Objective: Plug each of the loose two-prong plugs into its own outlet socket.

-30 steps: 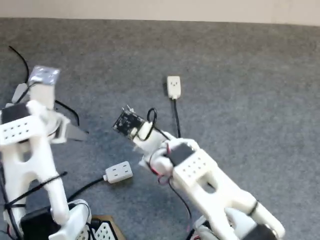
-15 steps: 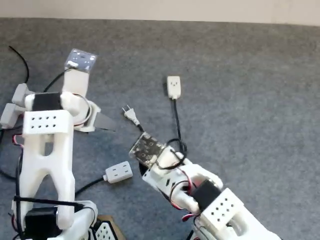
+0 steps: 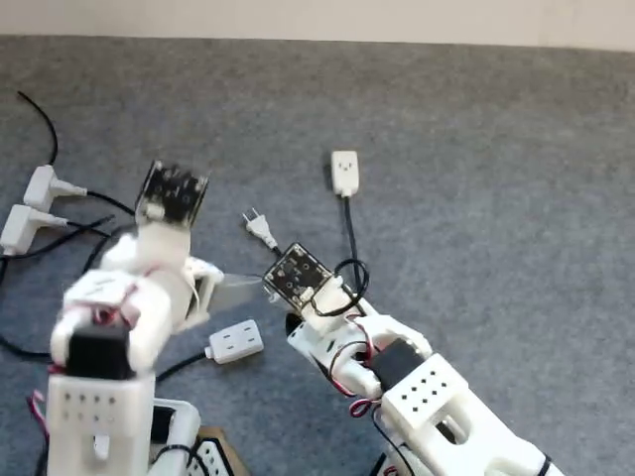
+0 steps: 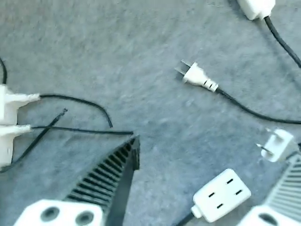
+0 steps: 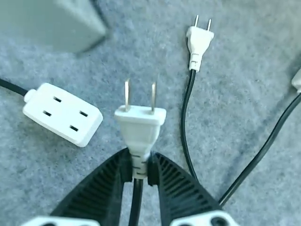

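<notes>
My right gripper (image 5: 138, 162) is shut on the neck of a white two-prong plug (image 5: 140, 120), prongs pointing away. A white outlet socket (image 5: 62, 120) lies on the grey carpet just beside that plug and shows again (image 3: 235, 340) in the high view. A second loose plug (image 3: 260, 226) on a black cord lies farther out. Another socket (image 3: 344, 171) sits beyond it. My left gripper (image 4: 216, 149) hangs open above the carpet between the near socket (image 4: 221, 195) and the loose plug (image 4: 197, 75), holding nothing. The held plug (image 4: 275, 143) shows close to one of its jaws.
Two white plugs (image 3: 45, 183) (image 3: 20, 226) with black cords lie at the left edge. Black cords (image 3: 349, 228) trail over the carpet between the arms. The carpet's far and right parts are bare.
The right arm drew back toward the front, uncovering the loose plug. The left arm swung from the left edge toward the middle, uncovering the two white plugs there.
</notes>
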`<action>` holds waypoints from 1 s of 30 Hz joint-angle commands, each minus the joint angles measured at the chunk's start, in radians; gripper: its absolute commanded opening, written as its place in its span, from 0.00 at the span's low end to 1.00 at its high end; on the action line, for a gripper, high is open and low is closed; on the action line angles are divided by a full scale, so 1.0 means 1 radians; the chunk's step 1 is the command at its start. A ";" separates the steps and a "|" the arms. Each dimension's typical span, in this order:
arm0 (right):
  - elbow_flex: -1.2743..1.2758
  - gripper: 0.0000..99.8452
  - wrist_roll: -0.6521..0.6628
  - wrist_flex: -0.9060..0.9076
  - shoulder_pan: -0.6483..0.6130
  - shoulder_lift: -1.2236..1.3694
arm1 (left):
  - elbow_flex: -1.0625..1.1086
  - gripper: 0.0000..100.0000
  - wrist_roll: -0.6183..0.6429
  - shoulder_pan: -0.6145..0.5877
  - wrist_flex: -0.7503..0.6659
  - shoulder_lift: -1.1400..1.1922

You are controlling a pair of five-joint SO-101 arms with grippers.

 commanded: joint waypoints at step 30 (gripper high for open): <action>-0.742 0.01 -0.003 0.604 -0.104 0.015 | 0.337 0.44 0.021 0.085 -0.238 -0.094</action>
